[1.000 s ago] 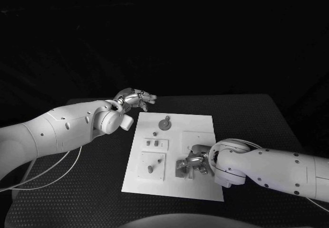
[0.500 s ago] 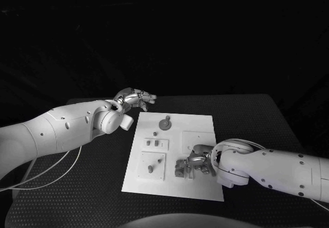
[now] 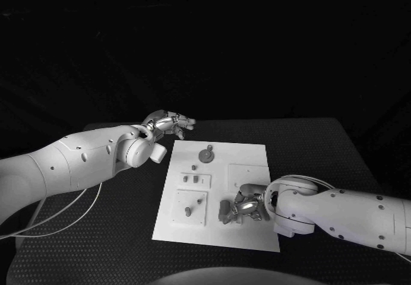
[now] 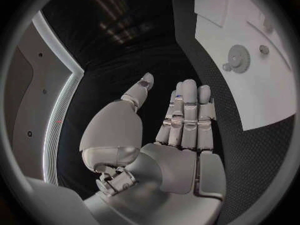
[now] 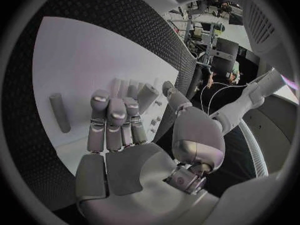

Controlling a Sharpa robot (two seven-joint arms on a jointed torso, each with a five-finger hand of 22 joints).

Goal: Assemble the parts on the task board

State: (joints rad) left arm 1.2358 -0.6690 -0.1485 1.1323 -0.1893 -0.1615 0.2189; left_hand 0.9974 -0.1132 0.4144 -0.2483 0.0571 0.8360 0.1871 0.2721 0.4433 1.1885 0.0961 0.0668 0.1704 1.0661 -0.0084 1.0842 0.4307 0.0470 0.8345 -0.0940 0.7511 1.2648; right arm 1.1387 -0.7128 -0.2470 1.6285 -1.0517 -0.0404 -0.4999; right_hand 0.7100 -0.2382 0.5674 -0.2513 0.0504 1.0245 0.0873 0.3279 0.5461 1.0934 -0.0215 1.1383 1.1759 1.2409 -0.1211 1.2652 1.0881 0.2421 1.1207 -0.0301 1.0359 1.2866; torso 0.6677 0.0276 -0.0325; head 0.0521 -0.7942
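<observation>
The white task board lies in the middle of the black surface, with its long side running away from the robot; the right hand is low over the near right part of the board, and in the right wrist view its fingers are extended side by side over the white plate with the thumb set apart and a grey cylinder between them, though I cannot tell if the tips touch the board; just beside this hand, on its left, a small grey part of cylinder form lies on the board, and the right wrist view shows it right by the fingertips and thumb; the left hand is beyond the far left corner of the board, over the black surface, and its fingers are straight and close together, the thumb apart, holding nothing; near the far end of the board a round gear part lies flat, and more small parts stand in the square recesses on the left half of the board.
</observation>
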